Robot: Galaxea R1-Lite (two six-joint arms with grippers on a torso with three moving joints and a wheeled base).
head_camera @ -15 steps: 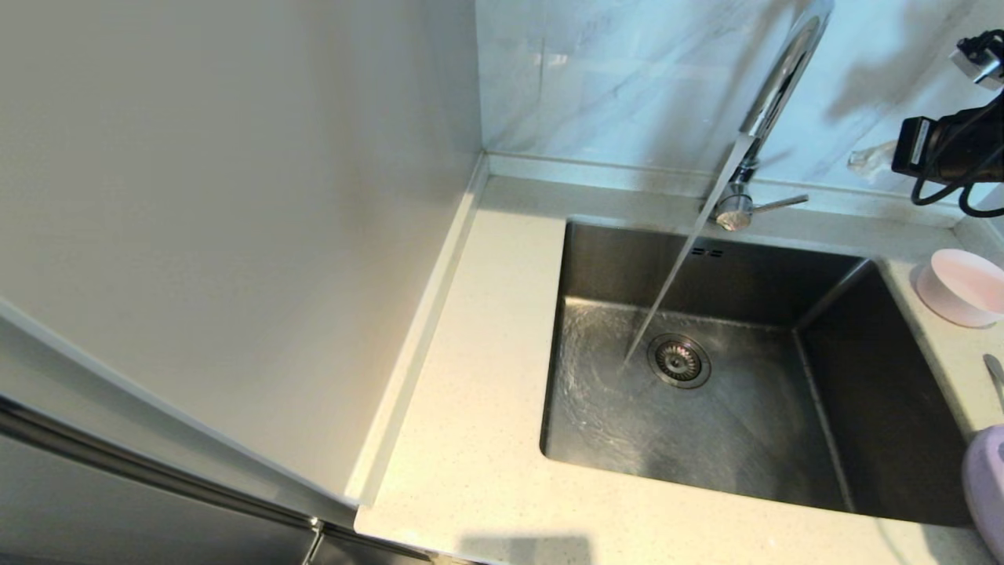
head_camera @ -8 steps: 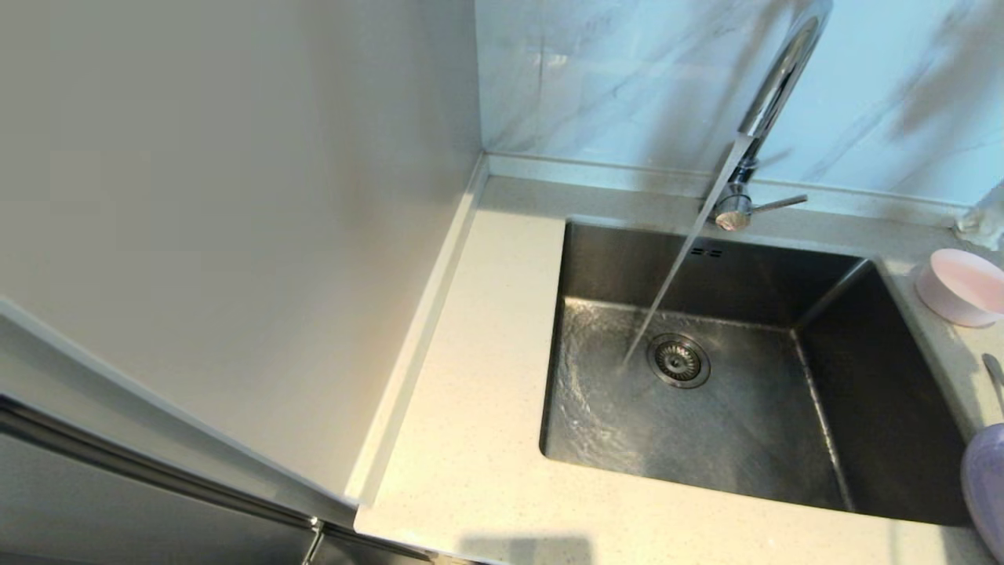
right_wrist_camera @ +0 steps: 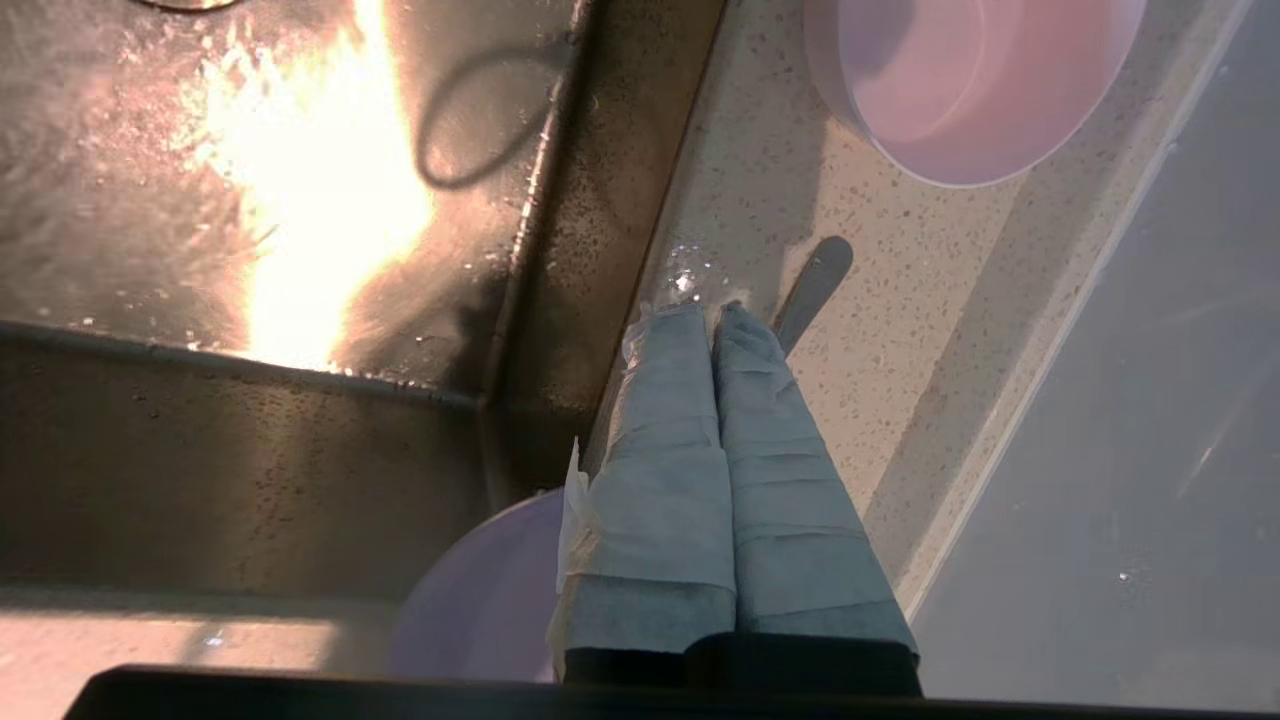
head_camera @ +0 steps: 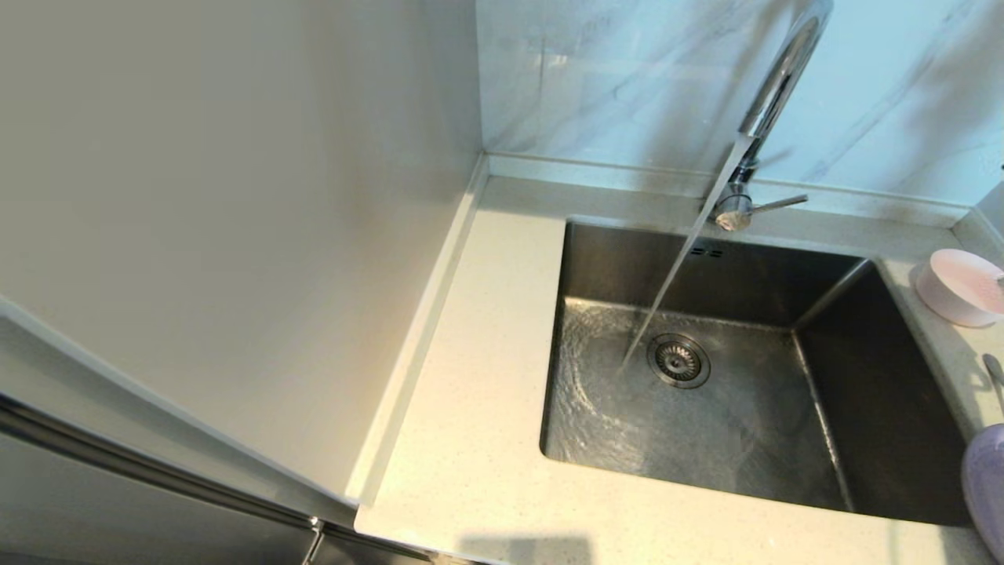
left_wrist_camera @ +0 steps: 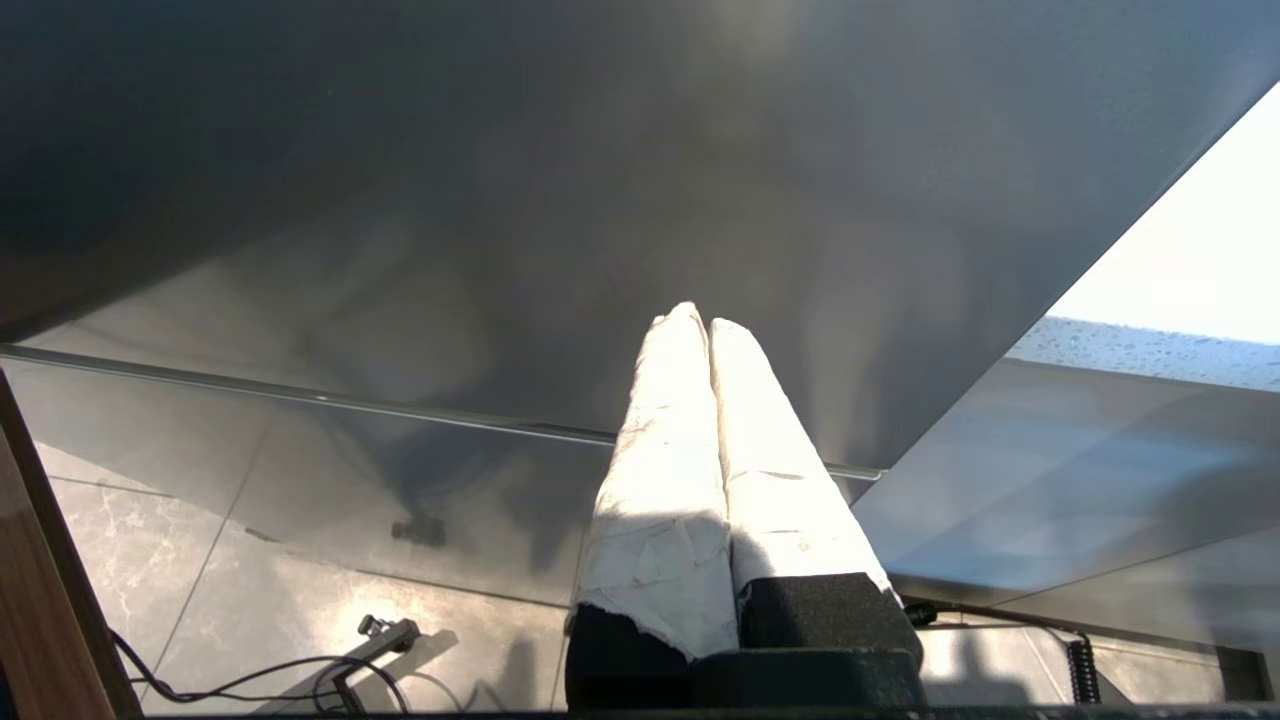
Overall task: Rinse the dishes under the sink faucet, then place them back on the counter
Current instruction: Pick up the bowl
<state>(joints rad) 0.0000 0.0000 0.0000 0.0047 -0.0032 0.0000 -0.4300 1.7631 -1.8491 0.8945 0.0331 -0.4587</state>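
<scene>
The bowl (head_camera: pixel 961 287), spoon (head_camera: pixel 994 370) and plate (head_camera: pixel 985 485) lie on the tabletop (head_camera: pixel 471 439) right of the sink (head_camera: pixel 706 392), while the faucet (head_camera: pixel 773 94) pours water beside the drain. The right tool (right_wrist_camera: pixel 715 312), closed and empty, hangs over the tabletop between bowl and plate, by the spoon. The left tool (left_wrist_camera: pixel 697 318), closed, is parked below.

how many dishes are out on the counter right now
3, all on the counter right of the sink: the pink bowl toward the back, the metal spoon in the middle, the lilac plate nearest the front, cut off by the head view's edge. More could lie beyond that edge.
</scene>
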